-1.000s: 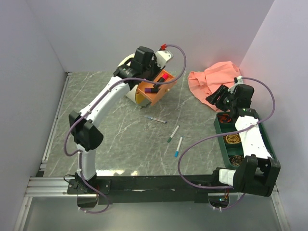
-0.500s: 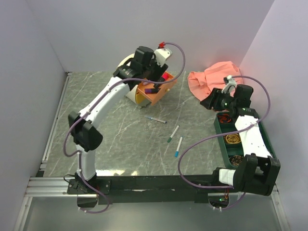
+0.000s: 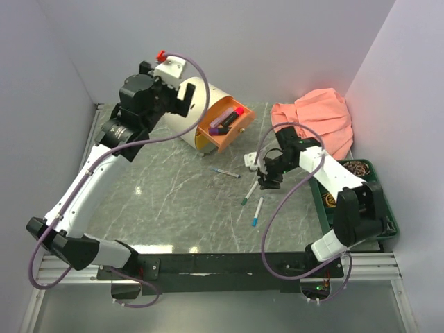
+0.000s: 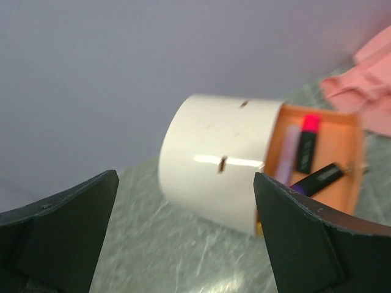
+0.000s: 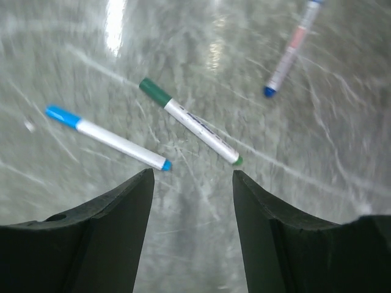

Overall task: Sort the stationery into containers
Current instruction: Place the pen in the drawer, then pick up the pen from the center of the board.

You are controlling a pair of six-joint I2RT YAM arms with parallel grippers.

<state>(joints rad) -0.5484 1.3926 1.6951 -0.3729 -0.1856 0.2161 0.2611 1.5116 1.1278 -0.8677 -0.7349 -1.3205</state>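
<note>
Nearest on the marbled tabletop (image 3: 159,201): blue-capped white pen (image 5: 107,138), green-capped white pen (image 5: 189,130) just beyond, not touching. Low over both, right gripper (image 5: 191,182), jaws apart, holding nothing. Farther, a third thin pen (image 3: 226,172). Beyond, pulled-out orange drawer (image 4: 342,143) with pink-black highlighter (image 4: 307,143) and purple highlighter (image 4: 317,179) inside. High up and back from the cream cabinet (image 4: 211,155), left gripper (image 3: 182,97), spread wide, empty.

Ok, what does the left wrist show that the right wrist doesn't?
Left wrist only: the cream drum-shaped cabinet, its open peach-orange drawer holding a pink-black highlighter and a purple-black highlighter, and a pink cloth. Right wrist only: a green-capped white pen, a light-blue-capped white pen and a dark-blue-tipped white pen. Both: the grey marbled tabletop.
</note>
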